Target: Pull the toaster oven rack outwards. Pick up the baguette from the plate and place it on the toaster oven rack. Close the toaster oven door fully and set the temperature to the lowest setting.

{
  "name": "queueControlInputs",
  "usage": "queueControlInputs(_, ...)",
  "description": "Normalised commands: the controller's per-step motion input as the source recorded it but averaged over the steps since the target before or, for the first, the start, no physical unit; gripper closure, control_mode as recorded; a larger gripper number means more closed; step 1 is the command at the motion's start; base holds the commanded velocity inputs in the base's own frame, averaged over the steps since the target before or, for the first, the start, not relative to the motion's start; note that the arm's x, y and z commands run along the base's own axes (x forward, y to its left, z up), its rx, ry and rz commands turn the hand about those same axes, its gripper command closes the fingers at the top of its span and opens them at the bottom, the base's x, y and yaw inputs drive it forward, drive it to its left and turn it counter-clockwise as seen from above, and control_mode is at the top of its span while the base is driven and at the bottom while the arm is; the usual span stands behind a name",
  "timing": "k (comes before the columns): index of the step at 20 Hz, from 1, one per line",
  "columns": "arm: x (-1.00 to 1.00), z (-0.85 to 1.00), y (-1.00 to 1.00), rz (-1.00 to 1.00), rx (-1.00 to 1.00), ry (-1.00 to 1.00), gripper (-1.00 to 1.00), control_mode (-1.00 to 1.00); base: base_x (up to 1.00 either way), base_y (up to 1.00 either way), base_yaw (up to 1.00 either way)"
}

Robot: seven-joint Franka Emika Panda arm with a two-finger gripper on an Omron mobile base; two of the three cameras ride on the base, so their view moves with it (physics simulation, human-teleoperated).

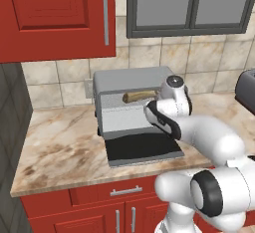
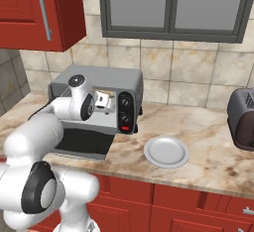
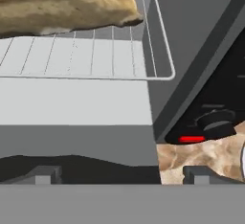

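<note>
Lying on the toaster oven rack (image 3: 95, 55) inside the toaster oven (image 1: 132, 80), the baguette (image 3: 62, 5) sits well beyond the gripper (image 3: 119, 175), untouched. Its fingers (image 3: 43, 174) stand wide apart, holding nothing, seemingly just above the lowered toaster oven door (image 1: 142, 148).

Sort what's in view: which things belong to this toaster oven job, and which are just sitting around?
Job: toaster oven, its open door, rack, baguette on the rack, empty plate, gripper.
Bystanders: dark toaster, red cabinets, counter.
</note>
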Motion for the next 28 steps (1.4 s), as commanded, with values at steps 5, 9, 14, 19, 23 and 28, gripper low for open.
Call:
queueControlInputs(5,-0.34,0.18,-0.64,0.00,0.00,0.13,-1.00,-1.00,0.00,0.00,0.00)
queueControlInputs(9,-0.67,0.11,-0.72,0.00,0.01,0.02,-1.00,-1.00,0.00,0.00,0.00)
queueControlInputs(14,-0.74,-0.04,-0.48,0.00,0.00,0.13,-1.00,-1.00,0.00,0.00,0.00)
queueControlInputs(19,-0.75,-0.31,-0.03,0.00,0.07,0.21,-1.00,-1.00,0.00,0.00,0.00)
queueControlInputs(23,-0.76,-0.36,-0.12,0.09,0.15,0.05,-1.00,-1.00,0.00,0.00,0.00)
queueControlInputs(28,-0.25,-0.04,-0.32,0.27,0.05,-0.01,-1.00,-1.00,0.00,0.00,0.00)
